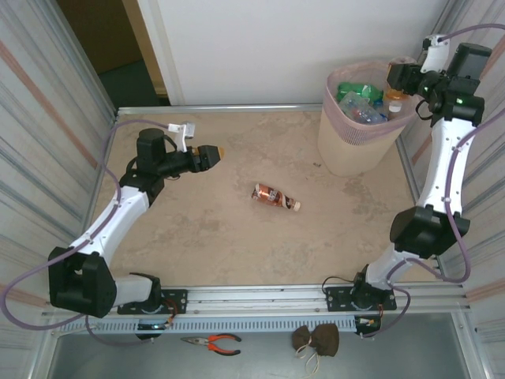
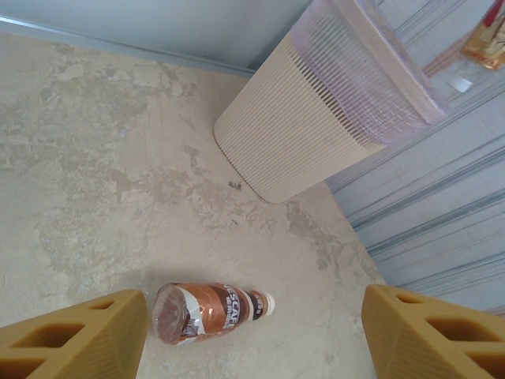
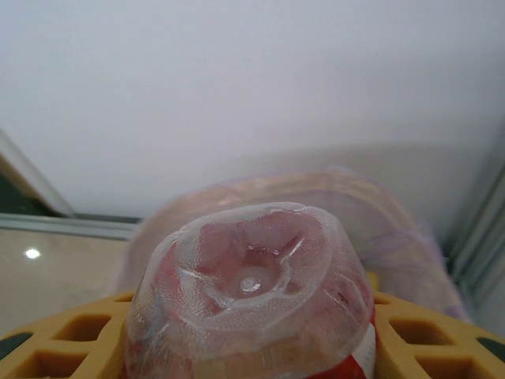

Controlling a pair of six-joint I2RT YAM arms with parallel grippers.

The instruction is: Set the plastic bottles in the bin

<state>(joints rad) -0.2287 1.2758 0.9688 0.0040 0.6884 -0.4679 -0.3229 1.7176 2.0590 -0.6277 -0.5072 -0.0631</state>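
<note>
A brown-labelled plastic bottle [image 1: 276,197] lies on its side mid-table, white cap pointing right. My left gripper [image 1: 218,151] hovers to its left, open, aimed toward it. In the left wrist view that bottle [image 2: 207,313] lies below, between the spread yellow fingers [image 2: 75,335], untouched. The pale pink bin [image 1: 359,146] stands at the back right and holds several green and clear bottles [image 1: 359,103]. My right gripper [image 1: 397,88] is at the bin's right rim. In the right wrist view a clear, red-labelled bottle [image 3: 248,284] sits between its fingers [image 3: 63,339], base toward the camera, with the bin's rim [image 3: 394,213] beyond.
Pleated, striped curtains close in the left and right sides. A metal rail runs along the table's near edge. Orange-handled pliers [image 1: 211,342] and a brown pouch [image 1: 316,339] lie on the ledge in front of the arm bases. The bin's wall [image 2: 316,118] rises ahead of the left wrist.
</note>
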